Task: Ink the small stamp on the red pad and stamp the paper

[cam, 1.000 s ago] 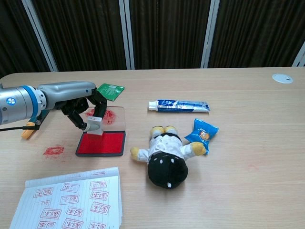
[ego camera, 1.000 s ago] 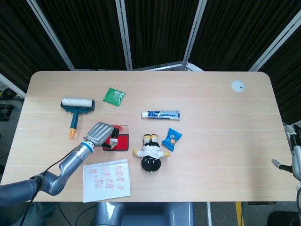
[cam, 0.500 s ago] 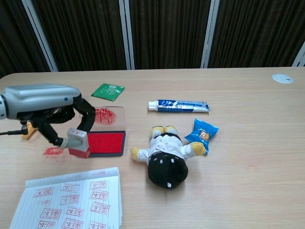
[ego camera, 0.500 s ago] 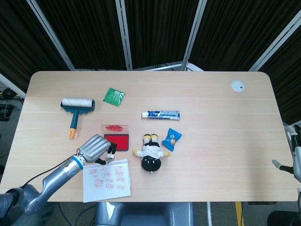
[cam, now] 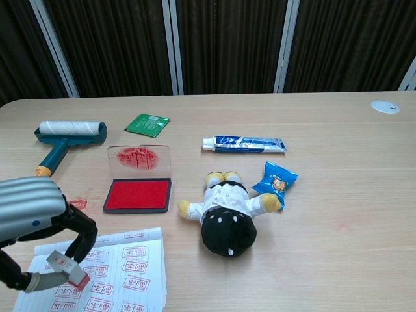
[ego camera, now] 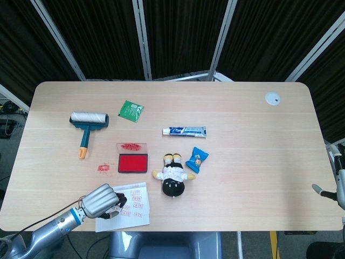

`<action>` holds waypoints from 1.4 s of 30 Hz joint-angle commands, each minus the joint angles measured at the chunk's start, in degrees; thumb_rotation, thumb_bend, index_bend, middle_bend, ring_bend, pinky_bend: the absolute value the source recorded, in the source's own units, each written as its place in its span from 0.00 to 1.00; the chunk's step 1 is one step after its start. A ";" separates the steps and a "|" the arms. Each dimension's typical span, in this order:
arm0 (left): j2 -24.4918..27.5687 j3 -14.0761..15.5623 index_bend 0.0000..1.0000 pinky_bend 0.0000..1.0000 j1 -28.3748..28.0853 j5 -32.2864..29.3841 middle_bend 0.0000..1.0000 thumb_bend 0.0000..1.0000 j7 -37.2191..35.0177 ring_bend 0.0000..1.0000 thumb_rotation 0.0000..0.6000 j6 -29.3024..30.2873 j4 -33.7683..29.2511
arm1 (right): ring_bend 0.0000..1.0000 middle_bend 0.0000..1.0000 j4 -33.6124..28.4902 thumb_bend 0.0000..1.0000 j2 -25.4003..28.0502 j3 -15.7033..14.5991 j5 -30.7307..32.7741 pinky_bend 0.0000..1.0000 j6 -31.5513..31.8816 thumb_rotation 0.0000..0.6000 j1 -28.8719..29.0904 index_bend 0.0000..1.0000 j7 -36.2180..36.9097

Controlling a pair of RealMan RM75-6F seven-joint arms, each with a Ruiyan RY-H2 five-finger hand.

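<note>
My left hand [ego camera: 102,200] hovers over the left part of the lined paper [ego camera: 136,207] at the table's front edge. In the chest view, this left hand [cam: 29,211] pinches the small stamp [cam: 69,269], a grey block with a red face, tilted well above the paper [cam: 123,273]. Rows of red prints cover the sheet. Behind the paper lies the open red ink pad [ego camera: 132,163] [cam: 138,194], its clear lid [cam: 138,158] smeared red. Only a bit of my right hand [ego camera: 328,189] shows at the right edge, off the table.
A lint roller [cam: 65,133] and a green packet [cam: 147,123] lie at the back left. A toothpaste tube [cam: 244,143], a plush doll [cam: 225,214] and a blue snack packet [cam: 274,180] sit mid-table. A red ink smear [cam: 79,202] marks the wood left of the pad.
My left hand lifted the stamp off the red pad and carried it toward the front edge, over the paper. The pad now lies uncovered.
</note>
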 commanded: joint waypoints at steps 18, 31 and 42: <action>-9.16 3.87 0.57 0.80 5.22 7.07 0.55 0.73 -11.10 0.84 1.00 11.17 15.59 | 0.00 0.00 -0.55 0.00 0.53 -0.30 -1.13 0.00 0.94 1.00 -0.62 0.00 0.86; -13.30 3.78 0.57 0.80 5.39 5.48 0.55 0.73 -15.16 0.84 1.00 9.76 19.81 | 0.00 0.00 0.11 0.00 0.65 -0.27 -0.80 0.00 0.53 1.00 -0.73 0.00 1.74; -14.94 4.17 0.58 0.80 5.60 5.22 0.55 0.73 -16.08 0.84 1.00 9.72 22.62 | 0.00 0.00 0.10 0.00 0.52 -0.23 -0.64 0.00 0.42 1.00 -0.69 0.00 1.38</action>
